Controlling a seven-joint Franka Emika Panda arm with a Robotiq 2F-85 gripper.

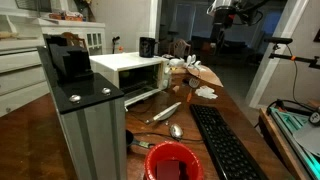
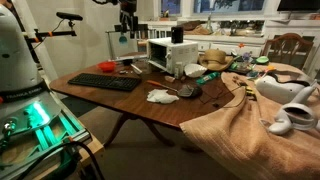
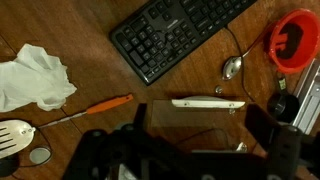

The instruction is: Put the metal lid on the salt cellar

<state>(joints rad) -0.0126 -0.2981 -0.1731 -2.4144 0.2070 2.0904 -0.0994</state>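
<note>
Wooden bench (image 3: 90,30), crowded; lid not yet lifted, fingers empty.
What is presumed to be the metal lid (image 3: 38,155), small and round, lies flat at the edge of the wrist view, just beside a pale slotted utensil (image 3: 10,135) and near the white cloth (image 3: 35,80). The salt cellar cannot be identified. The fingers (image 3: 100,160) stand wide, holding nothing, well above the bench. Risks: a thin, flat lid may skid or slip on closing; the descent may snag the cloth or the orange-handled slotted spatula (image 3: 90,108); the wrong object may be targeted.

Black keyboard (image 3: 175,35) w/ red cup (image 3: 293,40) & spoon (image 3: 232,67) near — white cloth (image 3: 35,78), orange-handled slotted spatula (image 3: 95,107) on wood table (image 3: 90,30).
</note>
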